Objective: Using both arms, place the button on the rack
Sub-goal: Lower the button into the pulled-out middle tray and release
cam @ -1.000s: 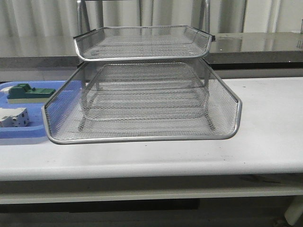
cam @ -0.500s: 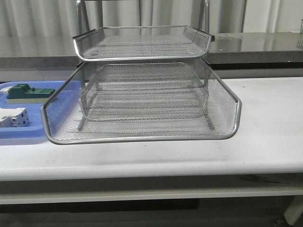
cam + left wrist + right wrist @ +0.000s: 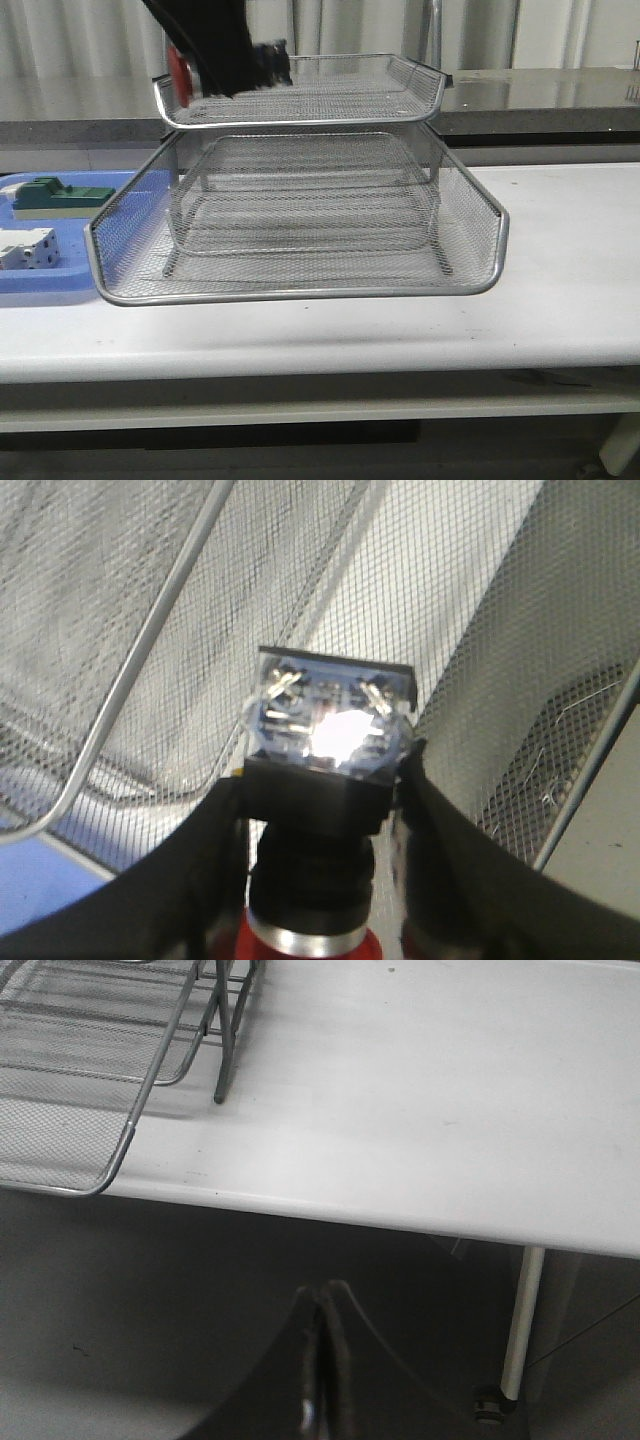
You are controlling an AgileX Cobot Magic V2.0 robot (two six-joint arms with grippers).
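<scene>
Over rack lower tray, my left end effector clamps button; release left; right end effector closed, empty

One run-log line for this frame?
left gripper: shut on button | over rack lower tray | right gripper: shut, empty, off table

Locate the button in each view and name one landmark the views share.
Front view: button, red head at the upper left, in front of the top tray's left rim.
Left wrist view: lower centre, held in the left pincer.
Right wrist view: not in it.
Shared landmark: the rack.
</scene>
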